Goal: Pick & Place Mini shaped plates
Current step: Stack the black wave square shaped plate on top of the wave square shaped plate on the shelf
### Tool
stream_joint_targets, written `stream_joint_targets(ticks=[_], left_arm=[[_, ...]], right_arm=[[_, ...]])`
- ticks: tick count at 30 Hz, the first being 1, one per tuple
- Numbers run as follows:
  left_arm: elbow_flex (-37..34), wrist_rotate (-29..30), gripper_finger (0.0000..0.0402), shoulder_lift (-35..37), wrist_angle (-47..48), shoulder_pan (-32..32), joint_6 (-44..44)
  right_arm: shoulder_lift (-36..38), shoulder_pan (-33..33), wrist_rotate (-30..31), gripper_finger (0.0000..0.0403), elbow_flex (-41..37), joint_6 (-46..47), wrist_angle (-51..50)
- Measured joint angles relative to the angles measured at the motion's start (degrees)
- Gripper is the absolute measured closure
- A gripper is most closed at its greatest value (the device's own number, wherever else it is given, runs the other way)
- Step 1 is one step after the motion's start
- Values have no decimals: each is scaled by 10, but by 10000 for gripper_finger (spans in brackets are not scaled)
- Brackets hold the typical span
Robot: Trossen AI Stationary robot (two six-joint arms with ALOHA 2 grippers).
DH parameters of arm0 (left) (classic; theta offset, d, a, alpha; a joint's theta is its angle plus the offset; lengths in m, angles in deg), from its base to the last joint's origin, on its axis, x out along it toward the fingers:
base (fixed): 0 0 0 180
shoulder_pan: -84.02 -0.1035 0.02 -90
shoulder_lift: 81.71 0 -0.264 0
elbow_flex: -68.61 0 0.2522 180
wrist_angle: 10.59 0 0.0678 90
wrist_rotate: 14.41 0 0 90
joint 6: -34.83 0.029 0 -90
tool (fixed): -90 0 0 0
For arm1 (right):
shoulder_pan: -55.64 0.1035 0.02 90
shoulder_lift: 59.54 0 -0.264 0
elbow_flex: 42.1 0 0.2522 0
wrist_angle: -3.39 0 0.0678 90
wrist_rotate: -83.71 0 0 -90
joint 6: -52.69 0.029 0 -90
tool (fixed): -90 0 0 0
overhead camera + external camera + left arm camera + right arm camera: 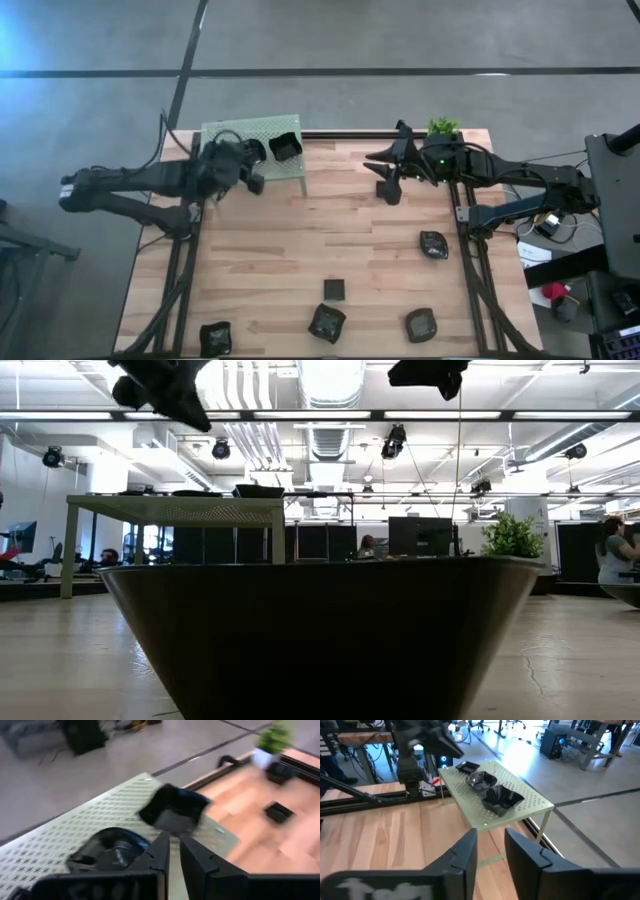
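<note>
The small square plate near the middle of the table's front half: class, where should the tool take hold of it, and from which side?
Judging by its flat pose, come straight down on the small square plate and pinch two opposite straight edges; open wood surrounds it, so neither finger would be blocked.

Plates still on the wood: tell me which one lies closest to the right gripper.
The small square plate partly hidden right under the right gripper. The others sit farther away.

A wide dark tapered dish (320, 635) fills the low view's foreground, its base cut off, hiding the wooden table behind; the small white-potted green plant (272, 742) is blurred in the left wrist view
</note>
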Motion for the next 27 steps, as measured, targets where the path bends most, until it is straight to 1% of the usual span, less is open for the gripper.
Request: stream_joint_targets(ticks=[5,8,12,15,18,21,27], left_arm=[[-1,66,388,-20,-9,120,7],[-1,94,398,-43,-23,189,14],[-1,103,401,-80,-34,259,23],[-1,102,401,-107,-51,295,20],[-1,91,401,-133,-78,319,19],[-1,70,401,-161,-111,333,34],[-1,-20,401,-218,-188,336,74]], right_arm=[[0,0,0,365,-11,-11,-1],[0,0,0,388,-21,-13,-1],[0,7,-1,394,-27,-13,-7],[0,19,-14,394,-30,-13,-14],[0,36,-43,394,-35,-14,-14],[0,57,-46,394,-42,-14,-13],[0,98,-46,394,-69,-14,-14]])
